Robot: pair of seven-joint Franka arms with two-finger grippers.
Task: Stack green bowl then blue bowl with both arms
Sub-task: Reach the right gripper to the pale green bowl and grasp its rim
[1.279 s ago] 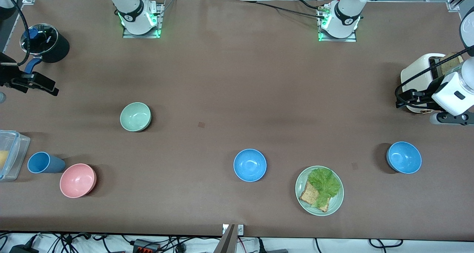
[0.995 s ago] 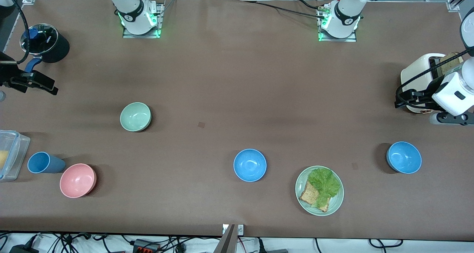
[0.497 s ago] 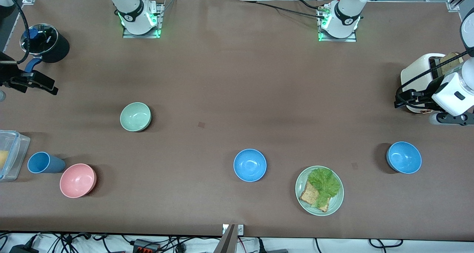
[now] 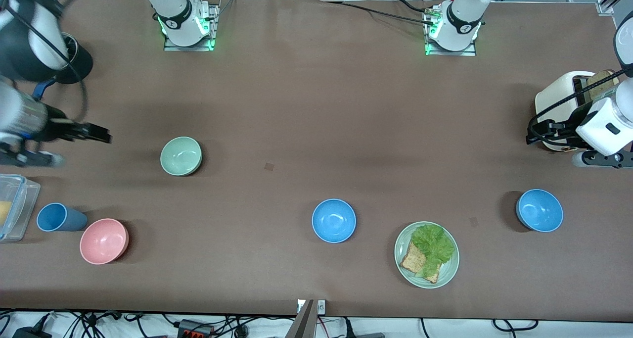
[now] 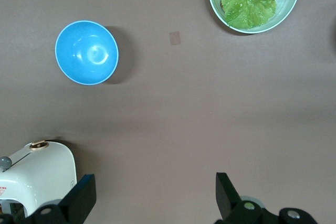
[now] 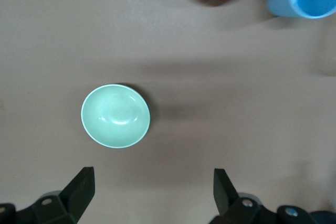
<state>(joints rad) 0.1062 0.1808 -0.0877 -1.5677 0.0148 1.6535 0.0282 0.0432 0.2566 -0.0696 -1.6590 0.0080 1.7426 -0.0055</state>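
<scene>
Bowls unstacked, both hands spread apart and empty.

Right hand [image 4: 94, 132], blurred, perhaps over bare table [image 4: 306, 110] beside green bowl [image 4: 181, 156]; left hand [image 5: 152, 198] half cut off near toaster [image 4: 561, 103]; blue bowl [image 4: 334, 220] mid-table, nearer the camera.

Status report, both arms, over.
Right gripper open, beside green bowl. Left gripper open, waiting by toaster. Blue bowls untouched. Nothing blocking.

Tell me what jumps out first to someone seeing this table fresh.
Bright bowls stand out on the brown table: a green bowl toward the right arm's end, and two blue bowls nearer the front camera. The right gripper hangs open beside the green bowl; the left gripper is open by the toaster.
</scene>
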